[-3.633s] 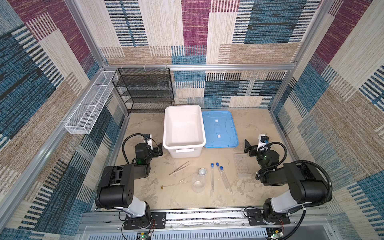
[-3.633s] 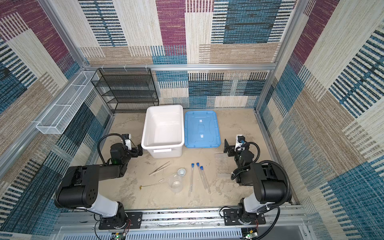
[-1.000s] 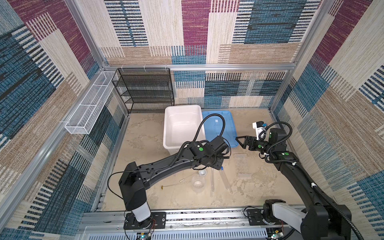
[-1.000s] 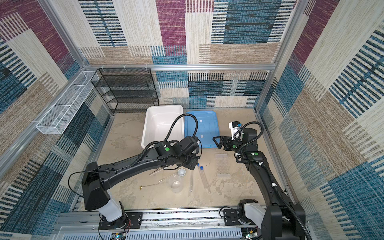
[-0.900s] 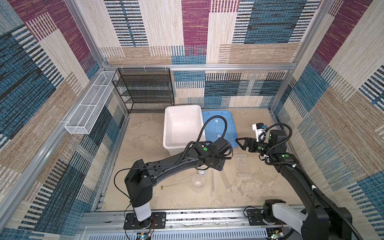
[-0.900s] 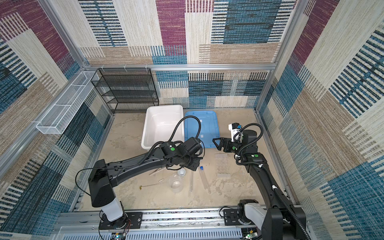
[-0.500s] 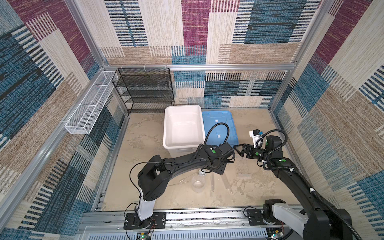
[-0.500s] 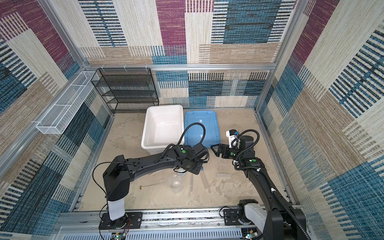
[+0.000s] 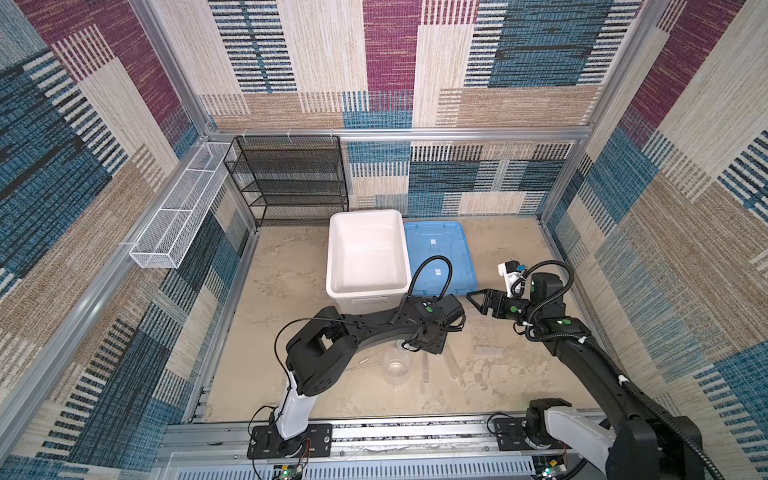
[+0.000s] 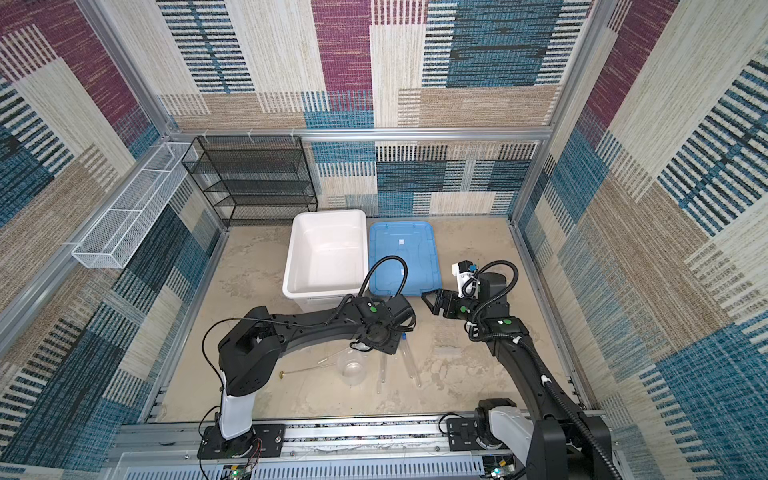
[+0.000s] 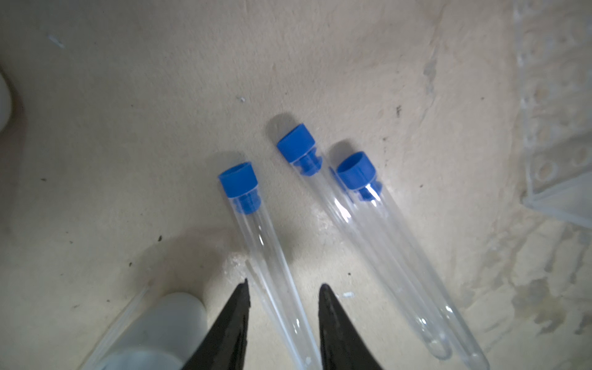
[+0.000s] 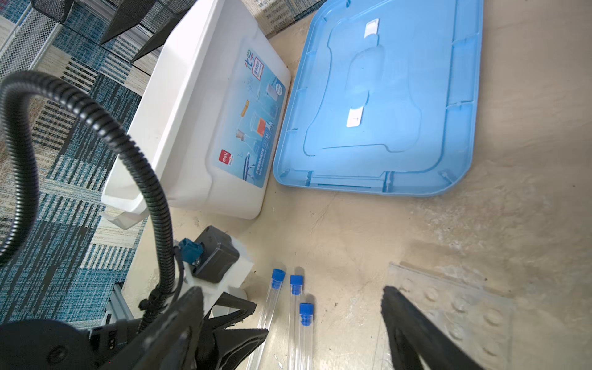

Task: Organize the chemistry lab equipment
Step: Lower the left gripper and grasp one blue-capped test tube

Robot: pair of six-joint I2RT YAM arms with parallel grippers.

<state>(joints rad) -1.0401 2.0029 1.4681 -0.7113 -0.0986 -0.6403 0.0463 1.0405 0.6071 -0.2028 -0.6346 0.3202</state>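
Both arms are built of matt black, boxy links with rounded joints, each rising from a white lower segment bolted to a black base plate on a silver rail. Small green round dots mark the left arm (image 9: 374, 328) near its wrist and the right arm (image 9: 582, 353) at several joints. A ribbed black hose (image 9: 432, 270) loops above the left wrist; a similar one curls over the right wrist and runs down that arm. Thin black wires trail from the left elbow to its base. A white bracket (image 9: 509, 272) with a small black camera and blue plug sits on the right wrist. The fingers (image 11: 230, 330) are black, tapering to sharp points.
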